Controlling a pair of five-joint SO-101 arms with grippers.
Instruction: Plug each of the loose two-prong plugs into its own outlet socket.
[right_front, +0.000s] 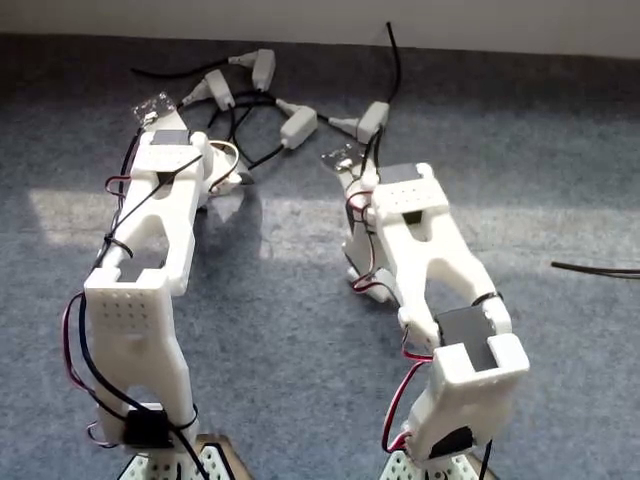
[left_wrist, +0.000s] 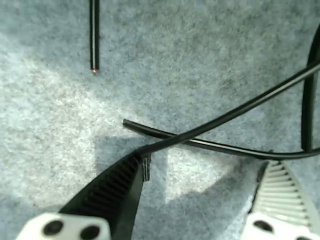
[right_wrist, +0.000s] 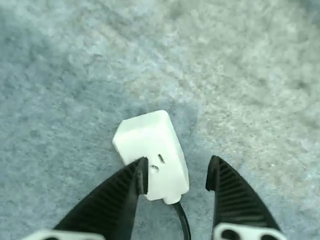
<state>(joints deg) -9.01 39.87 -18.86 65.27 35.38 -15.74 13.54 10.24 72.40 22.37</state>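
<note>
**Where do the plugs lie?**
Several white connectors (right_front: 298, 125) lie scattered along the far edge of the grey tabletop (right_front: 300, 330), strung on black cords. One white block (right_wrist: 150, 145) lies flat between the fingers of the right claw (right_wrist: 178, 165), and its cord runs back between them. I cannot tell whether it is a plug or a socket.

**Is it gripped?**
Not yet. The claw is spread: one finger touches the block's side and the other stands just off it. It straddles the body, I judge, so that closing would pinch the two flat sides.

**And the other arm?**
The left claw (left_wrist: 206, 162) is spread and empty. It is low over a black cord (left_wrist: 225, 117) near the far edge, left of the middle, probably placed to take the mating piece.
</note>
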